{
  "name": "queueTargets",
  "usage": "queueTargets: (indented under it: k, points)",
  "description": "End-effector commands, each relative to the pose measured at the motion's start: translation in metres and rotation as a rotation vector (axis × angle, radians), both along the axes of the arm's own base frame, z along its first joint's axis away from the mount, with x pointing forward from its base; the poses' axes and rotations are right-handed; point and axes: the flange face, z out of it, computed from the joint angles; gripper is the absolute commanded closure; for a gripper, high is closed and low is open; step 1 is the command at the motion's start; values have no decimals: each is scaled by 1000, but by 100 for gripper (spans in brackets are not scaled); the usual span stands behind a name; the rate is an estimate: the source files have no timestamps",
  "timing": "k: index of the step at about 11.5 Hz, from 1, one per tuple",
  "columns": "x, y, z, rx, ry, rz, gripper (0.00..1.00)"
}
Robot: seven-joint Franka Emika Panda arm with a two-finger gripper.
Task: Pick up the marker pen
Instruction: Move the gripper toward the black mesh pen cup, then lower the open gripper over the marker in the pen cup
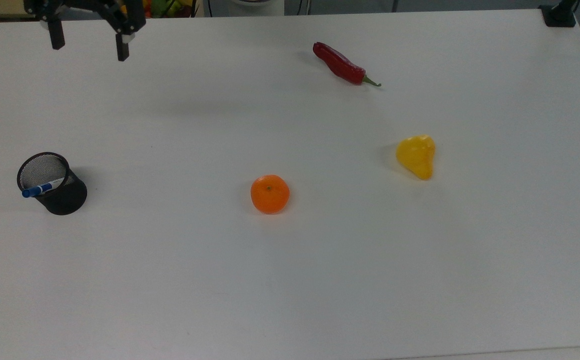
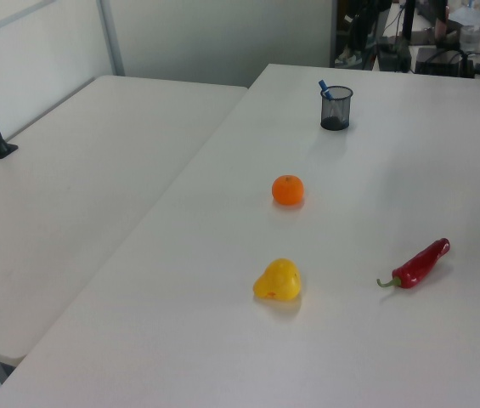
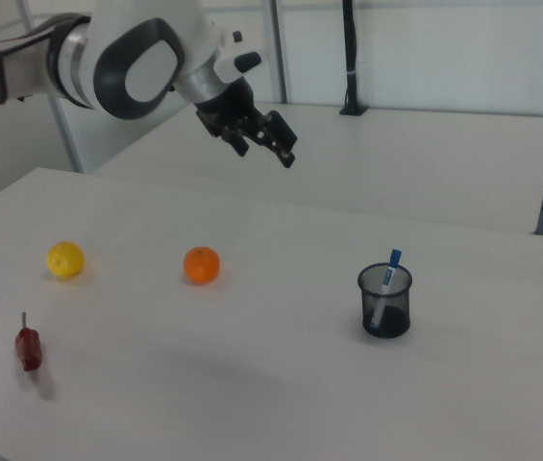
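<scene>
Upright: slim marker pen (image 1: 39, 189), round mesh cup (image 1: 55, 186).

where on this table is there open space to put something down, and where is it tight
The table is bare along the top view's whole bottom edge, below the orange. Bare too between the mesh pen cup and the orange, and to the top view's right of the yellow fruit. Tightest: between the red chili and the yellow fruit, and under the open gripper.

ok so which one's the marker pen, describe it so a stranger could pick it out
Find the black mesh cup near the top view's left edge of the white table. The marker pen stands inside it, leaning on the rim: the only slim white stick with a blue cap, not a fruit or chili.
</scene>
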Motion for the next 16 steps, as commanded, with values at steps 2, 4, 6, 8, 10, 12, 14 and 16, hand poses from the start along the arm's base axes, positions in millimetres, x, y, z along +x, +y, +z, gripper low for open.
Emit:
queueTargets:
  k: [2,4,6,8,10,12,14,16]
  points:
    - [24,-34,-30,-66,-70,-46,0]
    - [40,-49,-54,-99,-126,-69,0]
    - [53,-66,-85,-124,-141,-89,0]
    - [63,-80,-103,-146,-188,-108,0]
    - [76,-93,-128,-140,-209,-168,0]
    - [84,-99,-149,-147,-237,-188,3]
    - [88,-102,-172,-157,-233,-187,6]
    - [96,-101,-188,-164,-223,-180,14]
